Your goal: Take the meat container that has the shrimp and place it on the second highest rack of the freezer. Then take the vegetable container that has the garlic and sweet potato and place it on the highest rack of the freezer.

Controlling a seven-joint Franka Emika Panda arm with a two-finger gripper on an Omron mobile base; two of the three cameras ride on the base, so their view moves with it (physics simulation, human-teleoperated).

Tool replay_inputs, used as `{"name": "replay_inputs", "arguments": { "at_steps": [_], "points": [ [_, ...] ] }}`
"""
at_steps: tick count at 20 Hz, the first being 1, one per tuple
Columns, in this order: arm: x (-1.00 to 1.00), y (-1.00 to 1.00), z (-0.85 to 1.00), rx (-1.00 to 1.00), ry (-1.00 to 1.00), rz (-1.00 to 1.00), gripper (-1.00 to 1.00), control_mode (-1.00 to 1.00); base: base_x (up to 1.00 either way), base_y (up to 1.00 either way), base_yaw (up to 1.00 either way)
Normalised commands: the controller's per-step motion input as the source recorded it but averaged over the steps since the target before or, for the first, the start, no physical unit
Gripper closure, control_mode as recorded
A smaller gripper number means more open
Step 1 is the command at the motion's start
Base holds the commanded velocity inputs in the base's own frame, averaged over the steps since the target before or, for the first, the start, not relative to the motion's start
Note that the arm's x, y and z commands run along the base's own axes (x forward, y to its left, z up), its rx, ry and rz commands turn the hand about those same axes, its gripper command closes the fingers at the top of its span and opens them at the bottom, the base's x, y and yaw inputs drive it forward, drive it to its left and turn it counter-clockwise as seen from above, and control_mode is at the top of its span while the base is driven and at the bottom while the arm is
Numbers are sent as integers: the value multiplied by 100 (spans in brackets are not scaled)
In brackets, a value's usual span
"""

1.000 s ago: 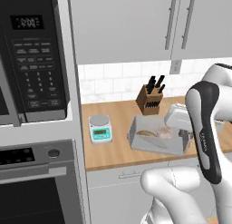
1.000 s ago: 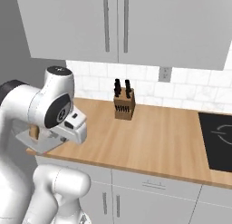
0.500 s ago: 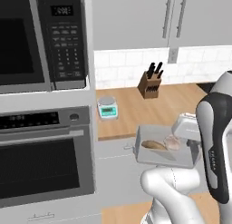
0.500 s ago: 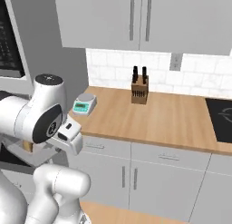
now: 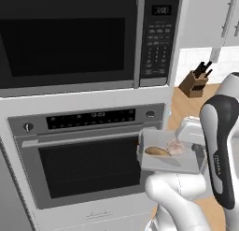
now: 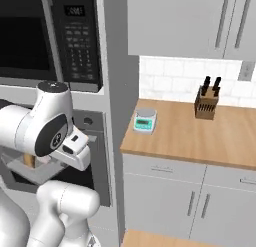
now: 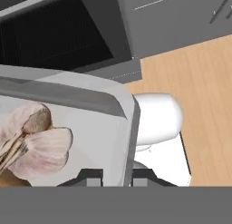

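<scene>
My gripper (image 7: 115,175) is shut on the right rim of the vegetable container (image 5: 186,163), a pale grey tray held level in the air in front of the wall oven. In the tray lie the tan-brown sweet potato (image 5: 158,151) and the pinkish-white garlic (image 5: 176,147). The hand view shows the garlic (image 7: 36,141) close up against the tray's wall (image 7: 68,94), with the rim between my two fingertips. From the right base view the tray (image 6: 30,172) pokes out to the left behind my arm. The meat container with the shrimp and the freezer are out of view.
A black-fronted wall oven (image 5: 93,164) stands under a built-in microwave (image 5: 70,38), right behind the tray. To the right runs a wooden counter (image 6: 200,136) with a knife block (image 6: 206,103) and a small green scale (image 6: 145,120), under grey upper cabinets.
Both base views have swung left, from the counter to the oven and microwave stack: the camera moved. The tray stays in my gripper, lifted off the counter.
</scene>
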Motion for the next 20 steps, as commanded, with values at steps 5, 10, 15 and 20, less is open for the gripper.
{"name": "replay_inputs", "arguments": {
  "at_steps": [5,10,15,20],
  "points": [
    [0,0,0,0,0,0,100,100,-11,100,-10],
    [0,0,0,0,0,0,100,100,-30,100,-12],
    [0,0,0,0,0,0,100,100,-55,100,-9],
    [0,0,0,0,0,0,100,100,-33,100,-9]
  ]
}}
